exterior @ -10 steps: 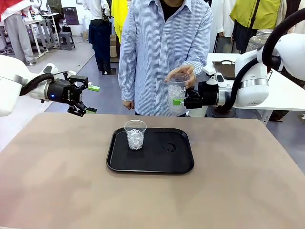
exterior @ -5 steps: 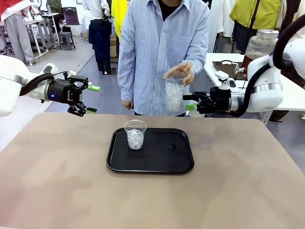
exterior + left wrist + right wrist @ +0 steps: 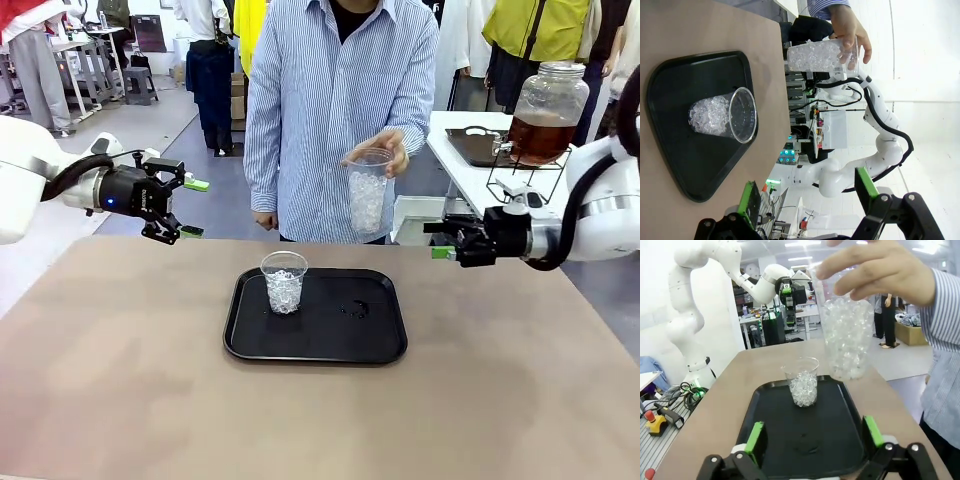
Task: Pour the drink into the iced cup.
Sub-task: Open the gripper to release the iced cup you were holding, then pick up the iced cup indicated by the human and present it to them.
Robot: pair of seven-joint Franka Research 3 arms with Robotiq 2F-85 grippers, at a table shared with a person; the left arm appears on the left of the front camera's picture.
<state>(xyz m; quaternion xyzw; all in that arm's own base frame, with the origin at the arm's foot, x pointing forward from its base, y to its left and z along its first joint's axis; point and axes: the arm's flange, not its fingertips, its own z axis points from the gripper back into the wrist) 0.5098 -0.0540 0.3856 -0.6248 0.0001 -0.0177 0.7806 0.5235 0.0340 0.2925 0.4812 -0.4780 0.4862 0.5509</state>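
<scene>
A clear plastic iced cup (image 3: 284,282) stands upright on the left part of a black tray (image 3: 380,345). A person's hand (image 3: 385,150) holds a second clear cup (image 3: 367,192), filled with ice, above the table's far edge. The drink is amber liquid in a glass jar (image 3: 541,138) on a side table at the back right. My left gripper (image 3: 193,208) hovers open and empty at the far left. My right gripper (image 3: 437,240) is open and empty, to the right of the held cup. The right wrist view has the tray cup (image 3: 803,382) ahead and the held cup (image 3: 846,337) above right.
The tray (image 3: 670,165) lies in the middle of a brown table (image 3: 120,400), with a wet ring on its right half. The person stands at the far edge. A white side table (image 3: 600,190) with a wire stand sits behind my right arm.
My right gripper has pulled back to the right, away from the cup in the person's hand. The person keeps that cup in the same place. The left arm has not moved.
</scene>
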